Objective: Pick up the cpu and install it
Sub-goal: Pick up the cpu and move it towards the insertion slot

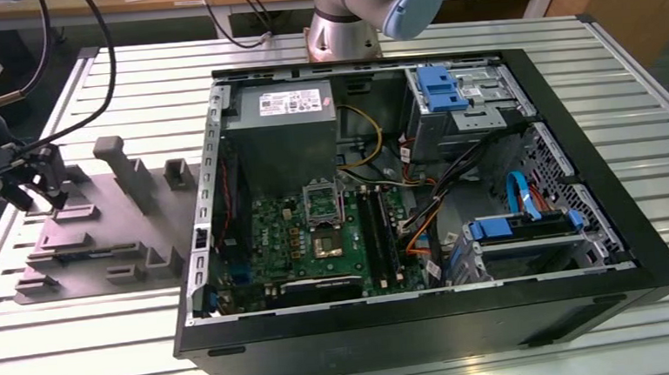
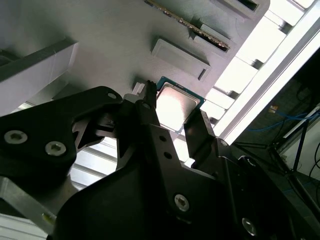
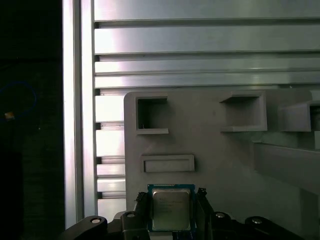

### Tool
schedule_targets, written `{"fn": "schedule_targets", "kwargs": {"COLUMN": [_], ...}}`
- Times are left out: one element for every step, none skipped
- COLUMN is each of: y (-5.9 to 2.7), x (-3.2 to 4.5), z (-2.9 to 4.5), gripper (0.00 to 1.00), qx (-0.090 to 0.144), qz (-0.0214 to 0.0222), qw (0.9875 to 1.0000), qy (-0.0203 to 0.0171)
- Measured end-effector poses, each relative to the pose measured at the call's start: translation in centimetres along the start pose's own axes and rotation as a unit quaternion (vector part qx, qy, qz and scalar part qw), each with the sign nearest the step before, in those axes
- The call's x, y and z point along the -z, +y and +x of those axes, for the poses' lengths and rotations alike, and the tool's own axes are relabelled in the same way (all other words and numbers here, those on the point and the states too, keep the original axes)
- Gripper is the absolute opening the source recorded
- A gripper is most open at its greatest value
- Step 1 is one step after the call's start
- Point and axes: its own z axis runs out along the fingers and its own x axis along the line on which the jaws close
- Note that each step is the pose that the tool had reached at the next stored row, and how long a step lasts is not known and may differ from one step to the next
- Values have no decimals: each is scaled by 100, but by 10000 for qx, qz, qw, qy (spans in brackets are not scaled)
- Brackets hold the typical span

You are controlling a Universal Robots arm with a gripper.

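The cpu [image 3: 171,212], a thin square chip with a silvery top, sits between the two black fingers of my gripper [image 3: 172,196] in both wrist views, low over the grey plastic fixture [image 3: 225,165]. The fingers press against opposite edges of the cpu [image 2: 175,105], so my gripper [image 2: 172,114] is shut on it. In the exterior view, my gripper [image 1: 54,200] hangs over the fixture [image 1: 94,246] at that view's left. The open computer case [image 1: 617,249] lies to the right of it. The metal-framed socket [image 1: 322,204] is on the green motherboard [image 1: 279,243].
The fixture carries several raised blocks and posts [image 1: 124,165] close to my gripper. Inside the case are a power supply [image 1: 289,120], blue drive brackets [image 1: 439,89] and loose cables [image 1: 429,203]. The arm's base [image 1: 342,30] stands behind the case on the slatted metal table [image 1: 76,343].
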Motion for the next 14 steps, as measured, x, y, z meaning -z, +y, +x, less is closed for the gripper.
{"fn": "schedule_targets", "kwargs": {"y": [0,0,0,0,1,1,1,1,1,1,1,1,1,2], "x": [2,4,6,8,10,11,13,16,18,20,23,26,28,29], "z": [0,0,0,0,0,0,0,0,0,0,0,-1,0,0], "gripper": [47,47,47,47,47,47,47,47,47,47,47,47,47,47], "qx": [0,0,0,0,0,0,0,0,0,0,0,0,0,0], "qz": [0,0,0,0,0,0,0,0,0,0,0,0,0,0], "qw": [10000,10000,10000,10000,10000,10000,10000,10000,10000,10000,10000,10000,10000,10000], "qy": [0,0,0,0,0,0,0,0,0,0,0,0,0,0]}}
